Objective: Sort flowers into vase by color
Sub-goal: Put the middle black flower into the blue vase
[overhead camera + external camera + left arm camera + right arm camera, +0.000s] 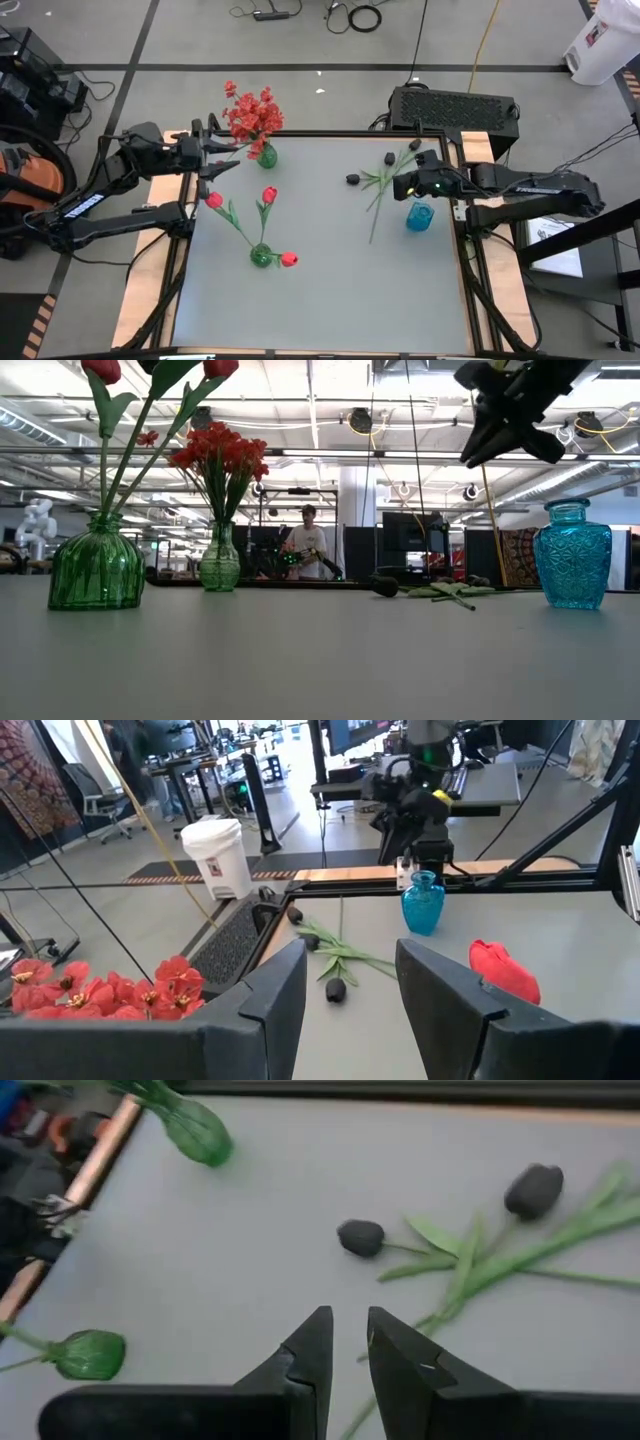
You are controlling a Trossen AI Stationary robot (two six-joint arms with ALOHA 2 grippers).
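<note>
Right hand, narrowly spread and empty, hovers over black flowers; should pinch one stem mid-length, toward 12 o'clock.

The red bunchy flowers stand up in a green vase at the back of the table. Three red tulips lean out of another green vase nearer the front. The black flowers lie flat with their green stems crossed, just beside the blue vase.

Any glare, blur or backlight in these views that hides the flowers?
Low view: bright ceiling lights put the right tool in silhouette. Right wrist view: black tulips and green vase look soft. High view: even light, gray table free of glare.
</note>
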